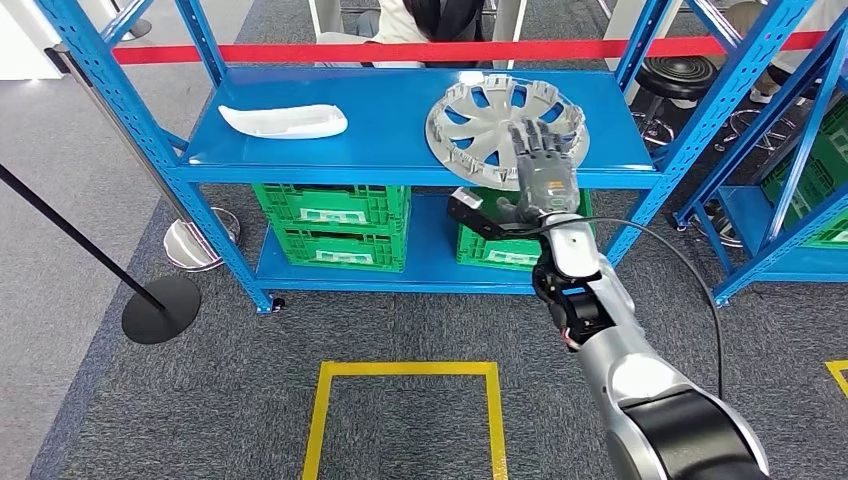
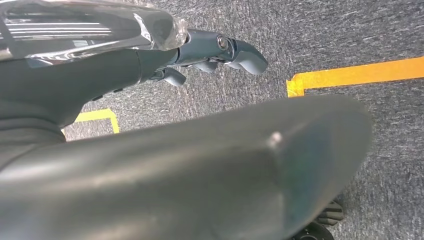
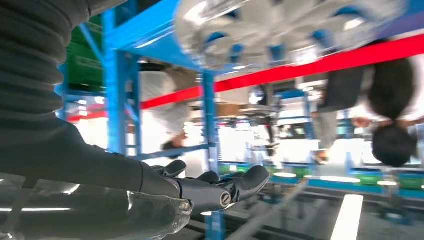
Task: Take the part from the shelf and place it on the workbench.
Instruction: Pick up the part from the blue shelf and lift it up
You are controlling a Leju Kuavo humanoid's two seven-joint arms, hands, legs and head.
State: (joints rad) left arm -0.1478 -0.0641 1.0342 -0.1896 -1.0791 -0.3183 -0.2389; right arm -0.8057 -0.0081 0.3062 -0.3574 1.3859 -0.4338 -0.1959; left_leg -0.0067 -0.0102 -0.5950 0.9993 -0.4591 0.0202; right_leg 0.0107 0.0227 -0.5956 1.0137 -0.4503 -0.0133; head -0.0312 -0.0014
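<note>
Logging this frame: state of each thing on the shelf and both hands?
hubcap: flat on the top shelf, not lifted
white part: lying on the top shelf, untouched
right hand: open, fingers spread above the hubcap
left hand: hanging over the floor, holds nothing

Blue shelving on grey carpet, roped off in red

A blue metal shelf rack (image 1: 400, 120) stands on grey carpet (image 1: 150, 400). Green crates (image 1: 335, 228) sit on the rack's lower shelf. A red barrier band (image 1: 420, 50) runs behind the rack, and a person in a light top (image 1: 405, 18) sits beyond it. Left of the rack, a steel post stands on a round base (image 1: 192, 245); further left is a black stanchion base (image 1: 160, 308). In front of the rack, yellow tape (image 1: 405, 370) marks a square on the carpet. To the rack's right stands a second blue rack (image 1: 770, 230), with a black stool (image 1: 680, 75) behind it.
</note>
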